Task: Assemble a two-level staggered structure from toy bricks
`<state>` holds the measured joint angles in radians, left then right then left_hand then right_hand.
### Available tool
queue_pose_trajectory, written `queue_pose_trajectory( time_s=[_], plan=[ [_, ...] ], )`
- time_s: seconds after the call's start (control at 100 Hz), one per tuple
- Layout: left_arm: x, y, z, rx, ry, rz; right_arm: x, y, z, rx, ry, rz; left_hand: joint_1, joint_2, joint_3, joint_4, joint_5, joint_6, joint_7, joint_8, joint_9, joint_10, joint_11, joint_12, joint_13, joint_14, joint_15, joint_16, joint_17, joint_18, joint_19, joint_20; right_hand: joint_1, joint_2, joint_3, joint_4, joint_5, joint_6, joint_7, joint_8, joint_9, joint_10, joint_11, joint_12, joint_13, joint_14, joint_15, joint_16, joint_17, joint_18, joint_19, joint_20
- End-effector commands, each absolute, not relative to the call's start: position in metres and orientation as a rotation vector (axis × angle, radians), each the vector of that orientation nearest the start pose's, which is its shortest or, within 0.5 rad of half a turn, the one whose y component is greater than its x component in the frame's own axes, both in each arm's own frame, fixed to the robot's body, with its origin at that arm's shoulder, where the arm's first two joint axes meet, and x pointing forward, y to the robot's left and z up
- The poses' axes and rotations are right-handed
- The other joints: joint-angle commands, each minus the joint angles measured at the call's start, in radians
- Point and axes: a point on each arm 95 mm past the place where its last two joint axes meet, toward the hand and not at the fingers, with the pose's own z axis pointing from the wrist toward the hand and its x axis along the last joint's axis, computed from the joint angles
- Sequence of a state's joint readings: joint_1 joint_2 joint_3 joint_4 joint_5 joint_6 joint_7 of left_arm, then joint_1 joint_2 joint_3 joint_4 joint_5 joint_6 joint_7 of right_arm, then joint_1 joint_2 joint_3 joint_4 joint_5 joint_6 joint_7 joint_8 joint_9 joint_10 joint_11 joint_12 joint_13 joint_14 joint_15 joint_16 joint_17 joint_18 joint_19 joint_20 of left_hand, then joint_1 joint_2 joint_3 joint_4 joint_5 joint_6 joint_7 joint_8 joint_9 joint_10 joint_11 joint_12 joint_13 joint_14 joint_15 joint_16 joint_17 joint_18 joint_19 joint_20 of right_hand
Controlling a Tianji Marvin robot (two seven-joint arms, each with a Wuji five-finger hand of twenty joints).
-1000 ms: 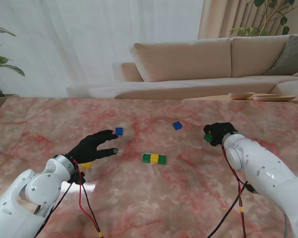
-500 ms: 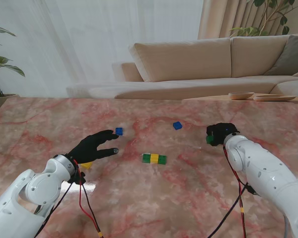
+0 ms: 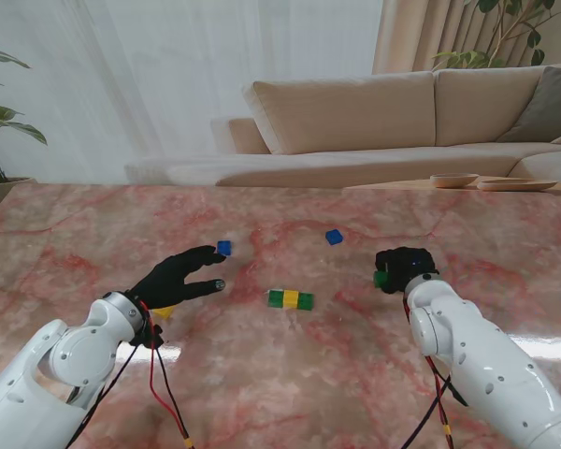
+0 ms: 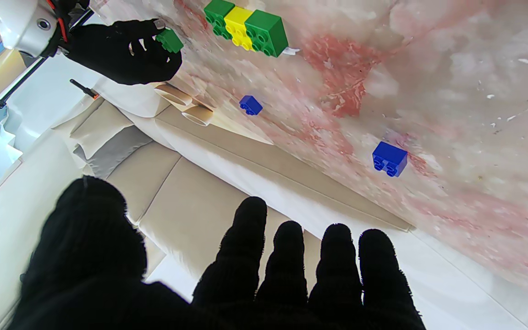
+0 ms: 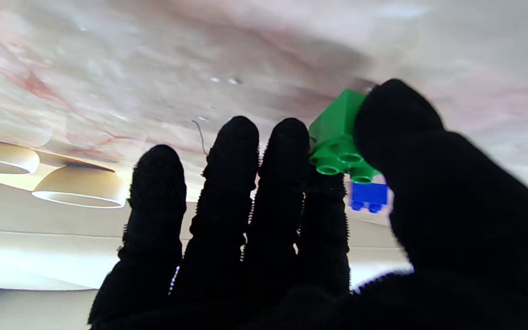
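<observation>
A row of bricks (image 3: 291, 299), green, yellow, green, lies on the marble table (image 3: 290, 374) near the middle; the left wrist view shows the row (image 4: 244, 27) too. My right hand (image 3: 402, 268) is shut on a small green brick (image 3: 381, 279), pinched between thumb and fingers (image 5: 343, 137), to the right of the row. My left hand (image 3: 179, 277) hovers open, fingers spread, left of the row. A blue brick (image 3: 224, 248) sits just beyond its fingertips, also seen as a blue brick (image 4: 389, 158). Another blue brick (image 3: 334, 237) lies farther back. A yellow brick (image 3: 164, 311) peeks out beneath my left wrist.
A low wooden side table with two shallow bowls (image 3: 454, 181) stands past the table's far right edge. A beige sofa (image 3: 355, 117) runs behind the table. A plant (image 3: 0, 140) stands at the far left.
My right hand has carried the green brick left and nearer to me, toward the brick row. The left hand has stayed still.
</observation>
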<state>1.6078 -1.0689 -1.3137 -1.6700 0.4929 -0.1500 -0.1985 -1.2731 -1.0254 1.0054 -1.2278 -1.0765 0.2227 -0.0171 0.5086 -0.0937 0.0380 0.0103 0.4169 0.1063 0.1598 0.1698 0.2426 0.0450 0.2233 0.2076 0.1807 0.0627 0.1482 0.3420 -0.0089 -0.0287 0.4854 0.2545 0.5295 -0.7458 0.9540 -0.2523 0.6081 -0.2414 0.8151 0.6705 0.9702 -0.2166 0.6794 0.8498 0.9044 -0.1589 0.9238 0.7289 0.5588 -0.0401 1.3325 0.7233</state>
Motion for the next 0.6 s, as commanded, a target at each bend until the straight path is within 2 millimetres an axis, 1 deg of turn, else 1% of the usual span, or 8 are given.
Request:
queue_pose_trajectory(
  time_s=[0.0,0.19,0.27,0.45,0.59],
  plan=[
    [0.391,0.011,-0.311,-1.636,1.474,-1.829,0.458,-0.047,-0.368,1.19,1.548,0.994,0.006,0.041,-0.038,0.012,0.015,0.013,-0.017,0.005,-0.012,0.001,-0.027,-0.014,-0.033,-0.04,-0.036,-0.011,-0.004,-0.048,-0.031,-0.011,0.04,0.031,0.088,-0.021,0.093,-0.08,0.117,0.021,0.028,0.017,-0.008,0.023,0.042,0.017,0.022,0.018,0.011,0.023,0.053,0.01],
    [0.391,0.01,-0.312,-1.63,1.481,-1.834,0.438,-0.014,-0.357,1.199,1.552,1.01,0.004,0.043,-0.038,0.013,0.013,0.013,-0.018,0.004,-0.013,0.001,-0.029,-0.015,-0.033,-0.041,-0.037,-0.011,-0.004,-0.045,-0.031,-0.011,0.019,0.039,0.091,-0.028,0.097,-0.061,0.104,0.016,0.029,0.033,-0.022,0.029,0.04,0.031,0.021,0.02,0.006,0.031,0.061,0.009],
    [0.391,0.01,-0.312,-1.628,1.477,-1.841,0.432,-0.001,-0.355,1.193,1.553,1.013,0.004,0.043,-0.038,0.013,0.015,0.013,-0.017,0.005,-0.011,0.001,-0.029,-0.015,-0.033,-0.041,-0.038,-0.012,-0.004,-0.045,-0.032,-0.011,0.013,0.047,0.082,-0.03,0.096,-0.061,0.101,0.018,0.023,0.034,-0.025,0.031,0.035,0.031,0.018,0.02,0.002,0.03,0.059,0.008],
    [0.391,0.008,-0.312,-1.625,1.48,-1.856,0.422,0.022,-0.363,1.203,1.556,0.987,0.003,0.043,-0.038,0.013,0.014,0.013,-0.018,0.004,-0.011,0.001,-0.03,-0.015,-0.033,-0.041,-0.039,-0.012,-0.004,-0.046,-0.033,-0.012,0.011,0.052,0.072,-0.03,0.086,-0.06,0.093,0.023,0.011,0.033,-0.031,0.033,0.023,0.027,0.012,0.02,-0.004,0.024,0.053,0.004],
    [0.39,0.007,-0.312,-1.621,1.494,-1.859,0.418,0.033,-0.372,1.209,1.565,0.984,0.004,0.044,-0.038,0.013,0.014,0.014,-0.019,0.004,-0.012,0.001,-0.031,-0.015,-0.033,-0.04,-0.039,-0.012,-0.004,-0.046,-0.035,-0.013,0.005,0.06,0.061,-0.03,0.066,-0.051,0.084,0.026,-0.01,0.033,-0.035,0.035,0.009,0.024,0.007,0.02,-0.013,0.019,0.047,0.001]
  ],
)
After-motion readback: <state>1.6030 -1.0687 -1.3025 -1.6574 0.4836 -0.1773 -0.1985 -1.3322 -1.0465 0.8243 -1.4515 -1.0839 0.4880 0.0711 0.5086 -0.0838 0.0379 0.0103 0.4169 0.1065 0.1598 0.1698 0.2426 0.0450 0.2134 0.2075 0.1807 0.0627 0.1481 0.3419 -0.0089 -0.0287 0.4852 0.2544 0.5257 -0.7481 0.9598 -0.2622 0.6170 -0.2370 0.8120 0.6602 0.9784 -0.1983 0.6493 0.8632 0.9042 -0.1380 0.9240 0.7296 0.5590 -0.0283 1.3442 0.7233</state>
